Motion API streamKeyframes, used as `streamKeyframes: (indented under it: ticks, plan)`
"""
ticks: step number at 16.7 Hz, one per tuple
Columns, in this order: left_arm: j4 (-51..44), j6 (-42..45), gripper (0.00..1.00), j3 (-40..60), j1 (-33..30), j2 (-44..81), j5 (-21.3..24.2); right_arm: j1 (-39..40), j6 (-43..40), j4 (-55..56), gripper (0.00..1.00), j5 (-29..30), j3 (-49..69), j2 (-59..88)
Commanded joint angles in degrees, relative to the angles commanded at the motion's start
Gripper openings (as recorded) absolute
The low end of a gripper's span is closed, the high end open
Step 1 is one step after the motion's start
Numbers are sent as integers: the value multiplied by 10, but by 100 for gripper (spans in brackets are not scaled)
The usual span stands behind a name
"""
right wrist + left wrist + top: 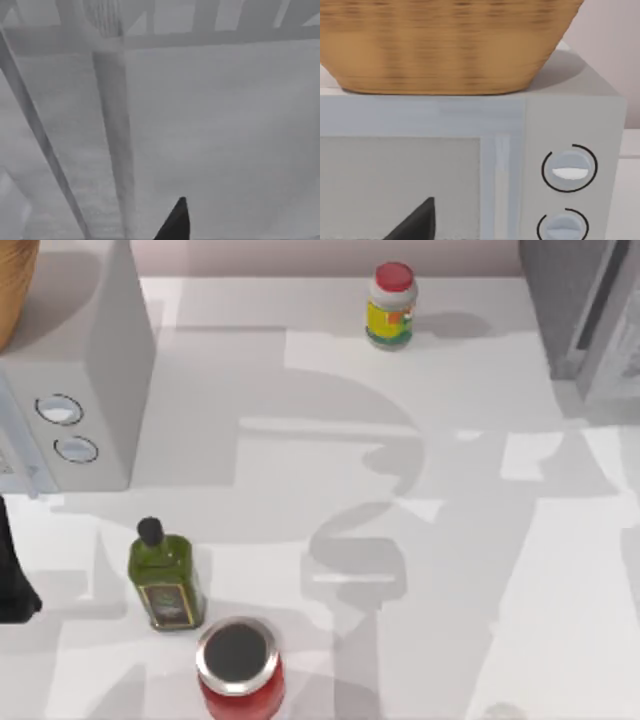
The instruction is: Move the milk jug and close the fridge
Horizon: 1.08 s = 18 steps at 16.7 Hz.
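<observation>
The fridge (585,315) stands at the table's far right corner, its pale-framed door (612,330) angled out toward the near side, so it looks not yet shut. I cannot find the milk jug on the table, so I cannot say which way it lies from either claw. The right wrist view looks close onto grey translucent panelling with pale bars, probably the fridge; one dark fingertip (175,222) shows at its edge, and I cannot tell how the right claw stands. By that view the right arm seems the nearer to the door.

The left arm (15,570) sits at the left edge, its camera facing the microwave (470,170) with a basket (445,45) on top; its claw state is also unclear.

The white table (480,570) is open in the middle, with an olive bottle (165,575) and red jar (240,670) near left, and a red-capped jar (391,306) far.
</observation>
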Motion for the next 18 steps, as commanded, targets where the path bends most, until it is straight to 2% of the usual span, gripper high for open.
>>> streamKeyframes:
  ticks: [8, 18]
  plan:
    - [0, 0, 100, 0, 0, 0, 0, 4, 11, -1, 100, 18, -5, 11]
    - [0, 0, 100, 0, 0, 0, 0, 6, 13, -50, 100, 22, 239, 202]
